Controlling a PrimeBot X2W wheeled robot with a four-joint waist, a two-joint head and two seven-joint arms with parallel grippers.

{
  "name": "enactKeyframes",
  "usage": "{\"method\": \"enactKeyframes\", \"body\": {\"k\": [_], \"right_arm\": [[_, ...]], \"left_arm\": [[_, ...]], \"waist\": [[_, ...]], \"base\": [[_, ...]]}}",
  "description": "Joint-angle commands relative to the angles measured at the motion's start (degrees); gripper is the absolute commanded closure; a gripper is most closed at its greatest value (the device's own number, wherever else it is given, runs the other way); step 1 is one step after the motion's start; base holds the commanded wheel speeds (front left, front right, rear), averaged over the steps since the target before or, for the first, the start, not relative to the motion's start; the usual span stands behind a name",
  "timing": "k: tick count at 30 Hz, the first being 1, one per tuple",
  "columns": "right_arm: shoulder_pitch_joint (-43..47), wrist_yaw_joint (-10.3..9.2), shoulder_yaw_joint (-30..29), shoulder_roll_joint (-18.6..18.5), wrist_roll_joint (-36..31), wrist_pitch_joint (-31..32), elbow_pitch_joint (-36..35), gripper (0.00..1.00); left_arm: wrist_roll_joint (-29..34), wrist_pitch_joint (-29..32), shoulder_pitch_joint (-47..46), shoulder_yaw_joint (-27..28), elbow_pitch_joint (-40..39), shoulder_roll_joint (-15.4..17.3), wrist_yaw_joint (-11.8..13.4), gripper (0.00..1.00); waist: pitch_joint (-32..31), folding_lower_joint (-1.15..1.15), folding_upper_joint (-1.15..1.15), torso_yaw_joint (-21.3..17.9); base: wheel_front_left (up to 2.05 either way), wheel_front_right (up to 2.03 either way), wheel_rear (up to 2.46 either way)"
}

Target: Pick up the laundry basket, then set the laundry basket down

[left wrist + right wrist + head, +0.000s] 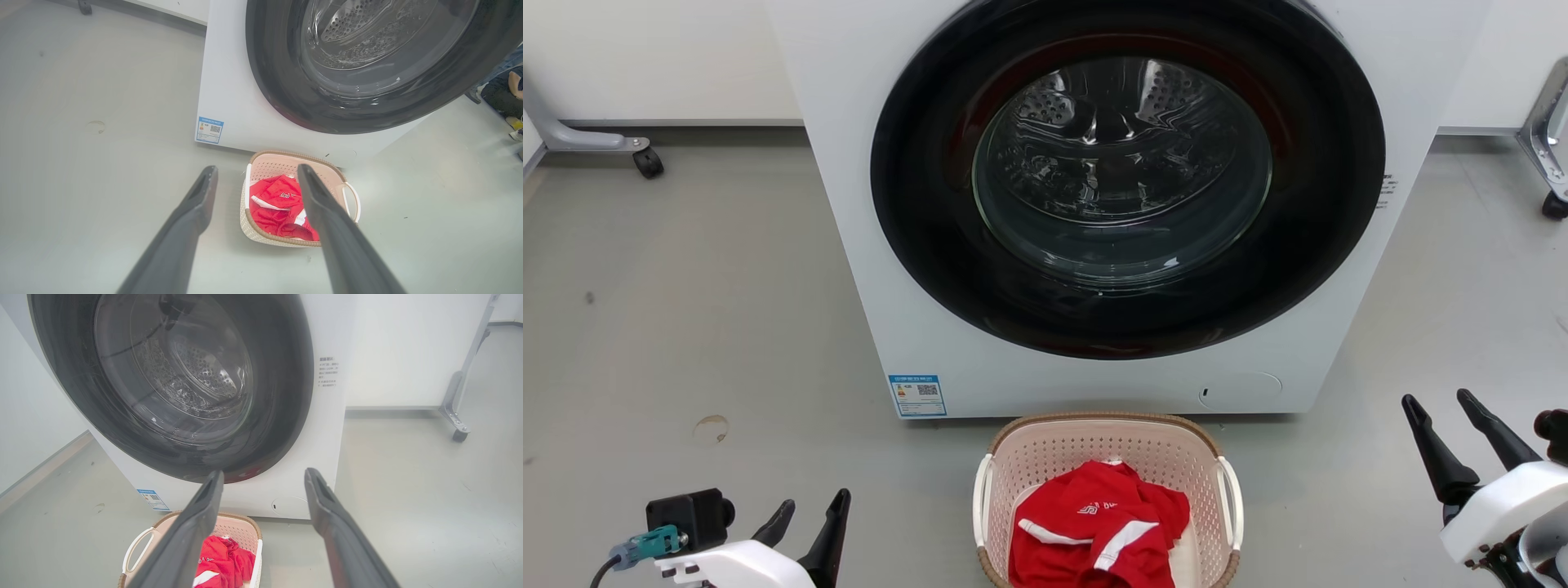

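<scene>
We find the pale pink perforated plastic laundry basket (1054, 459) on the grey floor (686, 286). Left gripper (814, 500) and right gripper (1436, 398) stand wide open, empty.

The laundry basket (1045, 461) (pale pink, perforated, with a brown woven-look rim and white side handles (983, 498)) stands upright on the floor (727, 327) just in front of the washing machine (849, 204), with red clothing (1094, 523) inside.

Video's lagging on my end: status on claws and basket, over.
Left claw, right claw both open, empty. Laundry basket on floor before washing machine, red garment inside. Path to handles clear.
</scene>
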Motion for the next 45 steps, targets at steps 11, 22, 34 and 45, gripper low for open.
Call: {"method": "enactKeyframes", "body": {"k": [11,22,34,45], "right_arm": [[-1.4,-0.16,0.7,-1.9,-0.2,-0.5,-1.0,0.0],[2.8,0.03,0.6,3.8,1.5,0.4,1.7,1.0],[2.7,0.01,-2.1,4.7,5.9,1.8,0.9,1.0],[2.6,-0.01,-5.2,5.7,10.6,3.3,0.0,1.0]], "left_arm": [[0.9,-0.9,-3.3,2.5,-1.4,2.3,0.7,0.0],[-0.2,-0.3,2.8,-1.0,2.4,-3.6,-0.5,1.0],[-3.3,-0.3,2.7,2.5,3.5,-5.6,-3.0,1.0],[-6.3,0.0,2.6,6.6,4.5,-8.0,-5.6,1.0]], "waist": [[-0.2,0.0,0.0,0.3],[0.0,0.03,0.0,0.3],[0.2,0.0,0.0,0.0],[0.4,0.0,0.0,-0.4]], "base": [[0.0,0.0,0.0],[0.0,0.0,0.0],[0.0,0.0,0.0],[0.0,0.0,0.0]]}}
